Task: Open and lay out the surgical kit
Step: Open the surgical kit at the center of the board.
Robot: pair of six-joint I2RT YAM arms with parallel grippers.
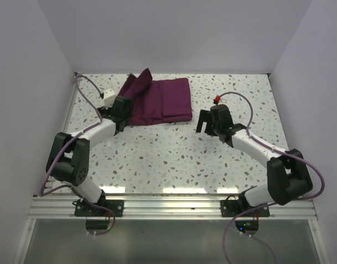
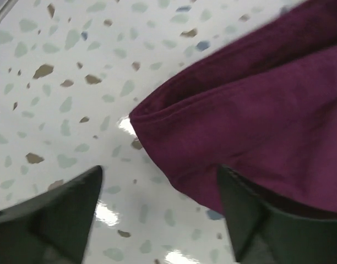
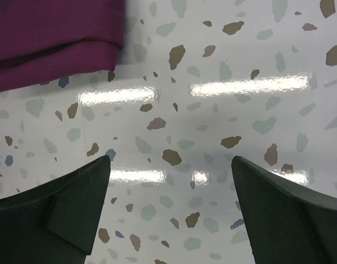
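Cloth wrap [image 1: 163, 102] sits on the far half of the bench [image 1: 174, 159], left of centre. It is folded into a flat maroon rectangle. 1 corner at its far left is bunched and raised off the surface. The wrap is closed, so I can't tell what's inside.

Left claw [image 1: 120, 110] is at the wrap's near-left corner, low over the bench. In the left wrist view the claw [image 2: 160, 170] is released, with both fingers spread wide. A folded corner of the wrap [image 2: 251, 126] lies in the gap between them. The right-hand finger [image 2: 256, 220] overlaps the cloth edge in that view, and I can't tell whether it touches. Nothing is gripped. Speckled bench [image 2: 58, 82] shows under the other finger.

Right claw [image 1: 207, 129] is just off the wrap's near-right corner and apart from the cloth. In the right wrist view the claw [image 3: 171, 159] is released too, jaws wide, with only bare bench [image 3: 240, 121] between the fingers. The wrap's folded corner [image 3: 47, 38] shows at the top left of that view, clear of both fingertips.

Both arms reach in from the aluminium rail [image 1: 168, 206] at the near edge.
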